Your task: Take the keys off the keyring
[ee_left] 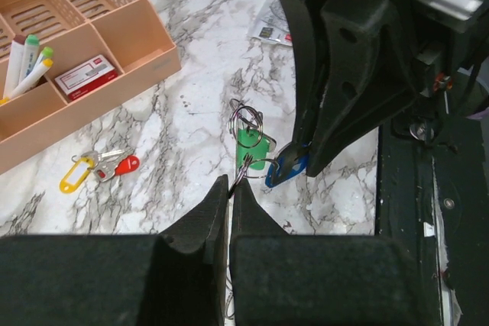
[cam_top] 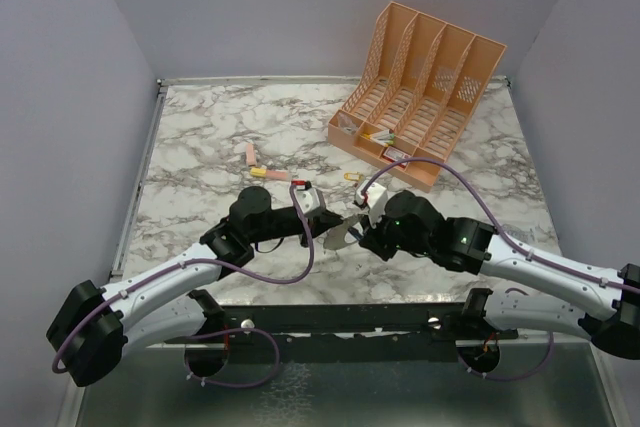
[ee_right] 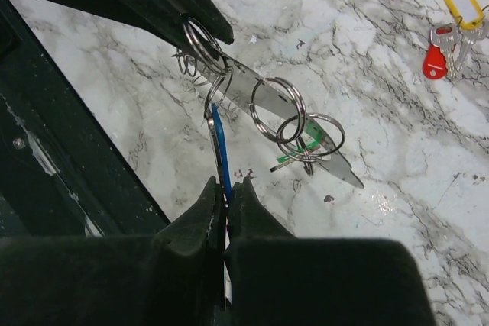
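The keyring (ee_right: 241,82) is a flat pale grey metal crescent held above the marble table, between my two grippers (cam_top: 343,232). Several split rings hang on its rim. My left gripper (ee_left: 231,183) is shut on the keyring's edge; its dark fingers show at the top left of the right wrist view (ee_right: 200,27). My right gripper (ee_right: 227,186) is shut on the blue key tag (ee_right: 220,143), which hangs from one ring. The green tag (ee_left: 249,146) hangs further along the crescent (ee_right: 304,149). The blue tag (ee_left: 289,170) shows between the right gripper's fingers (ee_left: 321,124).
A peach slotted file organiser (cam_top: 425,87) stands at the back right, with pens and a small box inside (ee_left: 84,78). A separate key bunch with yellow (ee_left: 76,174) and red (ee_left: 124,166) tags lies on the marble. Pink (cam_top: 250,155) and yellow (cam_top: 262,173) markers lie mid-table.
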{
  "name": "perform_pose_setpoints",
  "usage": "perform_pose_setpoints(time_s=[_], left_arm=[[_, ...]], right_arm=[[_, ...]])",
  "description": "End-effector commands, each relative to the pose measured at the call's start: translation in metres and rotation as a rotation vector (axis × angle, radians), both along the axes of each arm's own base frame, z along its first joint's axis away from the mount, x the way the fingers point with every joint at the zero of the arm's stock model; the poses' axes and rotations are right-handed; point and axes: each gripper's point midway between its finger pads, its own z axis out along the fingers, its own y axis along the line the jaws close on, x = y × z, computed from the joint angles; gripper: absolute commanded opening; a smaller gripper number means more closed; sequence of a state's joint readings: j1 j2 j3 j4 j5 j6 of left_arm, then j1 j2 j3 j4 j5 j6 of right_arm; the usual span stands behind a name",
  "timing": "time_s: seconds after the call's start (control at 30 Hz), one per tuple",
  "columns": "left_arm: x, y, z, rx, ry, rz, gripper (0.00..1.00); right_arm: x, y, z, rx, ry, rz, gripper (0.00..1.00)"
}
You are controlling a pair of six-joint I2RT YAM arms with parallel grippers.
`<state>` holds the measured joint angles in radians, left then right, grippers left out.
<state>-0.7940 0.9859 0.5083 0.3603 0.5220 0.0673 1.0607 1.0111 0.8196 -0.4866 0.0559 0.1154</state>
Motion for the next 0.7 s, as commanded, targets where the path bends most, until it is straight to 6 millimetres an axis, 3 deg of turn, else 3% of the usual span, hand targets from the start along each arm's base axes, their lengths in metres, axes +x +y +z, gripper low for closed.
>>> perform_pose_setpoints(time_s=[0.0, 0.23, 0.67], left_arm=[[0.026, 0.01, 0.008, 0.013, -0.061, 0.143, 0.0], [0.043, 0.019, -0.015, 0.153, -0.037, 0.228, 0.0], [0.038, 0.016, -0.025, 0.226, -0.028, 0.208, 0.0]], right_arm=[[-0.001, 0.004, 0.021, 0.049, -0.04, 0.037, 0.0], [0.002, 0.002, 0.032, 0.045, -0.076, 0.04, 0.0], [0.011, -0.001, 0.05, 0.021, -0.135, 0.034, 0.01]])
